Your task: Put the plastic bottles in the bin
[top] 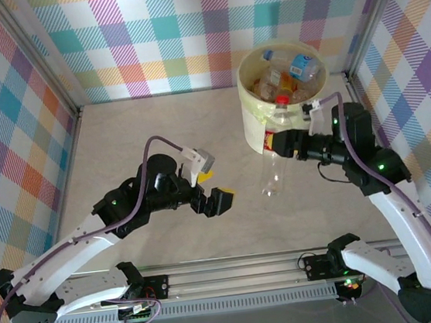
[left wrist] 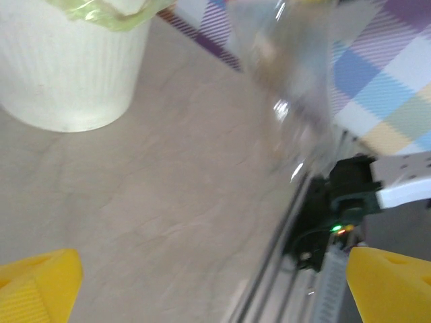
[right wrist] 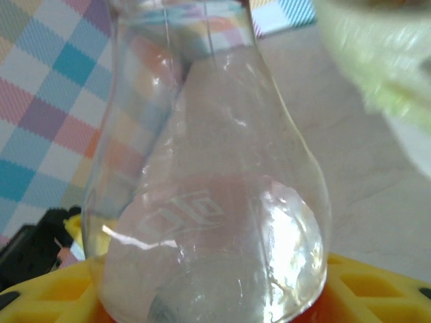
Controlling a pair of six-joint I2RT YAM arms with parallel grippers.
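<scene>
Clearly the worktop (top: 135,139) is mostly bare. The bin (top: 243,88) stands at its far right corner, close to the back wall, with several plastic bottles (top: 298,66) already inside. One clear bottle (top: 273,172) hangs just beside the near wall of the bin, its neck end toward the rim. This gripper is closed on the bottle, and in the right wrist view the yellow fingers (right wrist: 377,282) sit at both sides of it. The left gripper (top: 214,189) hovers over the middle of the worktop, jaws wide apart and nothing between them.

I judge the step in hand to be the carry to the bin. To do it well, the right arm should lift first until the whole bottle is above the rim, then move over the opening, and release only there. Going sideways too early, the long body may knock the wall or catch the thin liner (left wrist: 121,17).
</scene>
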